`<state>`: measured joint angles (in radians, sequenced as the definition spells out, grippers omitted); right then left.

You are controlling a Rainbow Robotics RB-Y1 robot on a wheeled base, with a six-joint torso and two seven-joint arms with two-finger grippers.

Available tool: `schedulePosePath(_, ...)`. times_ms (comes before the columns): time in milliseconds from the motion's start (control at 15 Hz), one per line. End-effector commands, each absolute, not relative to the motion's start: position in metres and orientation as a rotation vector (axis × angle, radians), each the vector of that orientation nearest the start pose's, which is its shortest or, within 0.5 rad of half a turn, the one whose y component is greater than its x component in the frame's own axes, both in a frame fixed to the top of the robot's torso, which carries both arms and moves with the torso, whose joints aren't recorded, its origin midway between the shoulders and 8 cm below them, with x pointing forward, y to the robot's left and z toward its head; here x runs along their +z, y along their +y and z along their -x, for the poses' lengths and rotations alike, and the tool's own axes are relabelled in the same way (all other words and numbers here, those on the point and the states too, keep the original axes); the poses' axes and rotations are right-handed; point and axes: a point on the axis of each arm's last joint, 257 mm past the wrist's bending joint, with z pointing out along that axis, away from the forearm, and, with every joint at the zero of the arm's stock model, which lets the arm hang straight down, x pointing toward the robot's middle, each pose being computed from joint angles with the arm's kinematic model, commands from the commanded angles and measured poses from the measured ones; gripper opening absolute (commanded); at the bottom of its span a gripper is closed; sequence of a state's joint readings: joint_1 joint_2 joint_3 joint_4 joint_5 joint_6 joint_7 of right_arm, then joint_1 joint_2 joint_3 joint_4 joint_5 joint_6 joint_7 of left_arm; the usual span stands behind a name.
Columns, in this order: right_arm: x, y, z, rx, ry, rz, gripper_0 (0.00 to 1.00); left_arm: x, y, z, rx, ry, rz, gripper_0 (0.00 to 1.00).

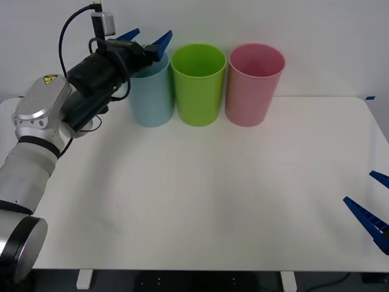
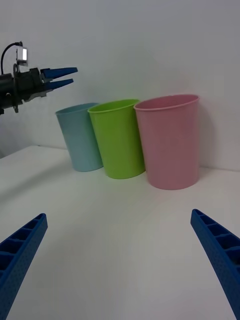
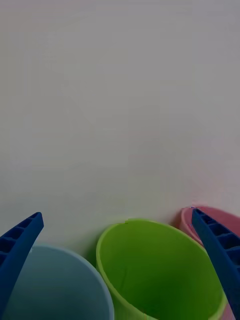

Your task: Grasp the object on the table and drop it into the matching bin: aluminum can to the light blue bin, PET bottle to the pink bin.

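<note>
My left gripper [image 1: 150,38] hangs open just above the rim of the light blue bin [image 1: 152,97], with nothing between its fingers. In the left wrist view its fingers [image 3: 20,245] frame the lime green bin's mouth [image 3: 55,285] below. From the right wrist view the left gripper [image 2: 62,77] sits over the light blue bin [image 2: 80,137]. The pink bin [image 1: 252,85] stands at the right end of the row. My right gripper [image 1: 358,187] hangs open above the table's right edge. The aluminum can and the PET bottle are out of view.
A lime green bin [image 1: 197,85] stands between the light blue and pink bins, all three touching at the back of the white table [image 1: 213,201]. A white wall rises close behind them.
</note>
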<state>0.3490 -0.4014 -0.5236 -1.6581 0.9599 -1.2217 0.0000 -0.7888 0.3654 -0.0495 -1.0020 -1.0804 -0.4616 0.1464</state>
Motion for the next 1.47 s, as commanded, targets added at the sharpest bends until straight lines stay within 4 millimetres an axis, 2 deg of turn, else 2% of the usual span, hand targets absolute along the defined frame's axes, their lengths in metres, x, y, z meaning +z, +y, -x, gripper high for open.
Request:
schedulePosePath(67,-0.169,-0.33,-0.342,0.567,1.441,0.465,1.0,-0.019,0.149,-0.663,-0.591,1.339,-0.307,1.0)
schedulePosePath(400,-0.169,-0.33,-0.342,0.567,1.441,0.465,1.0,-0.039,0.181,-0.619,-0.6,1.329,-0.329,1.0)
schedulePosePath(733,-0.169,-0.33,-0.342,0.567,1.441,0.465,1.0,-0.06,0.22,-0.566,-0.626,1.348,-0.419,1.0)
schedulePosePath(1267,-0.169,-0.33,-0.342,0.567,1.441,0.465,1.0,-0.068,0.289,-0.477,-0.559,1.358,-0.508,1.0)
schedulePosePath(1467,-0.169,-0.33,-0.342,0.567,1.441,0.465,1.0,-0.077,0.308,-0.453,-0.502,1.392,-0.559,1.0)
